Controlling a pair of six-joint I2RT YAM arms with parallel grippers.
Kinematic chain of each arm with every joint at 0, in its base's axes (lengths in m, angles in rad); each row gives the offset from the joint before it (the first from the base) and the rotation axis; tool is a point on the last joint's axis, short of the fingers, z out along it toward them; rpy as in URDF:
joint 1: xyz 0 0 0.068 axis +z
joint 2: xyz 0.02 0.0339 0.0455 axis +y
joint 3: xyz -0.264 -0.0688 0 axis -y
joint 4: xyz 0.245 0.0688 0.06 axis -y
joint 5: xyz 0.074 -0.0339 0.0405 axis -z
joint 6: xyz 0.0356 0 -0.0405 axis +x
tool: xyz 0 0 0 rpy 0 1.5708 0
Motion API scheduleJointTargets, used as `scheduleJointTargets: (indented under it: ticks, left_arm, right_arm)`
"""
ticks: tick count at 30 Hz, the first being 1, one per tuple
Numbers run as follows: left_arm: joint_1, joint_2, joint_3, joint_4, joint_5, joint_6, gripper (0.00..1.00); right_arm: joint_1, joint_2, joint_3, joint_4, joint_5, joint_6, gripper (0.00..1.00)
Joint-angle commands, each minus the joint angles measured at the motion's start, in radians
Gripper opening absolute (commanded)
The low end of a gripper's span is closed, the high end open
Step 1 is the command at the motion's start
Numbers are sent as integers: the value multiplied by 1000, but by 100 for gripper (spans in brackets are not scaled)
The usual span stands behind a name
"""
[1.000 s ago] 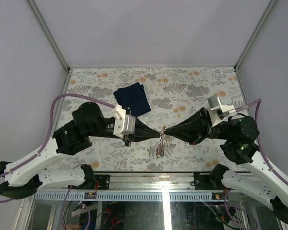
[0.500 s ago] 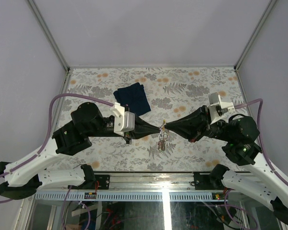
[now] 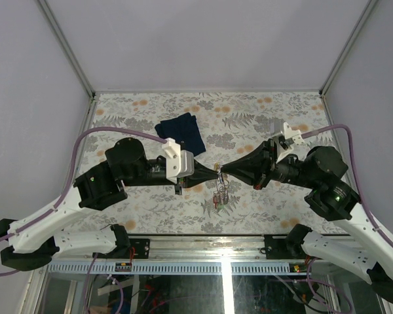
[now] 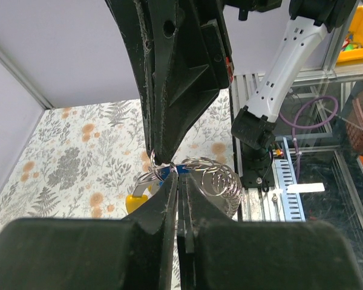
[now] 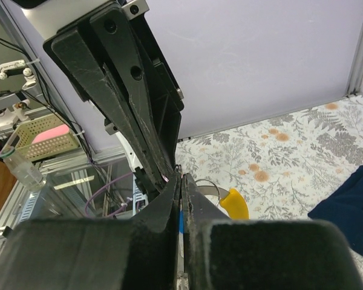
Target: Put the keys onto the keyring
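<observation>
The left gripper (image 3: 211,174) and right gripper (image 3: 225,169) have shifted slightly toward the table's (image 3: 281,111) far edge since a second ago, tips meeting above mid-table. Each has its jaws pressed together on the keyring (image 4: 198,160), held aloft. The keys (image 3: 221,191) dangle beneath.

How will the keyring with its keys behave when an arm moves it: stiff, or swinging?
The keys dangle loosely below the keyring, so they would probably swing and slide along the wire. The ring is thin, smooth-looking metal, so it may twist or slip in the left gripper.
</observation>
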Motion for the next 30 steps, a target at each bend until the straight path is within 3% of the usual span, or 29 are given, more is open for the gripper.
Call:
scheduleJointTargets:
  ticks: [1, 10, 17, 27, 30]
  left_arm:
    - [-7, 8, 51, -11, -3, 25, 0]
    - [-6, -2, 55, -26, -73, 25, 3]
    - [-7, -12, 20, 2, -169, -6, 29]
    - [7, 3, -52, 118, -404, -149, 49]
    - [60, 52, -41, 98, -397, -209, 54]
  right_arm:
    - [-3, 16, 65, -19, 43, -34, 0]
    - [-3, 34, 111, -182, 32, -90, 0]
    - [-3, 9, 116, -230, 86, -111, 0]
    - [-3, -23, 118, -412, 348, -174, 0]
    - [-3, -18, 132, -498, 469, -189, 0]
